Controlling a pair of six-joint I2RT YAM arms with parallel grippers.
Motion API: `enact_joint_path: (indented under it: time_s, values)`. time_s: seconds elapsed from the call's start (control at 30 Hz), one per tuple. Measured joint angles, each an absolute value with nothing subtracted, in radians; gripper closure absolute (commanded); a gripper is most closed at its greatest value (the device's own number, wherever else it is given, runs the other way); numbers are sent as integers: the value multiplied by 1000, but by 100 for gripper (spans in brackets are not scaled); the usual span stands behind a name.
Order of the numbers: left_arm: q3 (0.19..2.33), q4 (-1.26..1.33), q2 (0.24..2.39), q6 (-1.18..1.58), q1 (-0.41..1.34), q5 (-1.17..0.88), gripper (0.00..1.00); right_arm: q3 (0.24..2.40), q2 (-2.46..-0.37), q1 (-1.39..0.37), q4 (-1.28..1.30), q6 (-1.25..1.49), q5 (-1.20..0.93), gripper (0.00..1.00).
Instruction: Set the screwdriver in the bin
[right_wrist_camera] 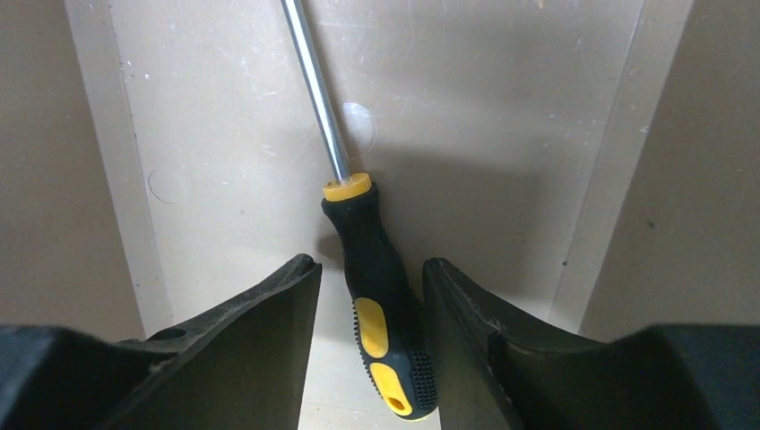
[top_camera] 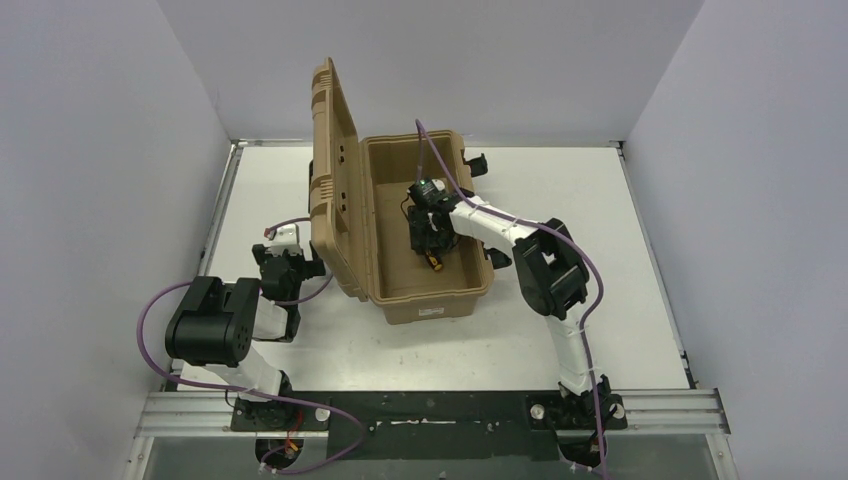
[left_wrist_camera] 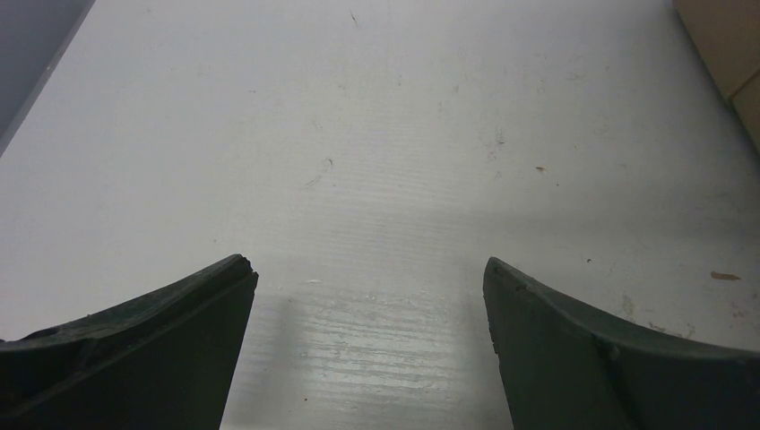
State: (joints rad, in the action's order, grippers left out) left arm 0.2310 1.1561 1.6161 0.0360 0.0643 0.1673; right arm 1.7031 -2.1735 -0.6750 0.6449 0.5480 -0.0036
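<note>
The screwdriver (right_wrist_camera: 375, 237), with a black-and-yellow handle and a silver shaft, lies on the floor of the tan bin (right_wrist_camera: 224, 134). My right gripper (right_wrist_camera: 369, 264) is down inside the bin, its jaws partly open around the handle. The handle rests against the right finger, and a gap shows at the left finger. In the top view the right gripper (top_camera: 432, 238) is in the bin (top_camera: 430, 305), and the handle's end (top_camera: 435, 264) pokes out below it. The lid stands open on the left. My left gripper (left_wrist_camera: 370, 269) is open and empty over the white table (left_wrist_camera: 358, 134).
The bin's raised lid (top_camera: 335, 160) stands between the two arms. My left gripper (top_camera: 288, 262) sits just left of the lid near the table's left side. A corner of the bin (left_wrist_camera: 730, 45) shows at the upper right of the left wrist view. Grey walls surround the table.
</note>
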Motion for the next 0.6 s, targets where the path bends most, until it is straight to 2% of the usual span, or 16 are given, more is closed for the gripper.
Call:
enact_joint_path:
  time_s: [0.2, 0.37, 0.5, 0.6]
  values:
    - [231, 1156, 1616, 36, 64, 167, 3, 1755, -2159, -675, 664, 540, 0, 32]
    - [231, 1156, 1616, 36, 64, 168, 3, 1834, -2061, -665, 656, 485, -24, 1]
    - [231, 1156, 1616, 36, 64, 167, 3, 1795, -1876, -617, 583, 429, -95, 0]
    - [231, 1156, 1616, 36, 64, 167, 3, 1647, -1664, -509, 466, 403, -131, 0]
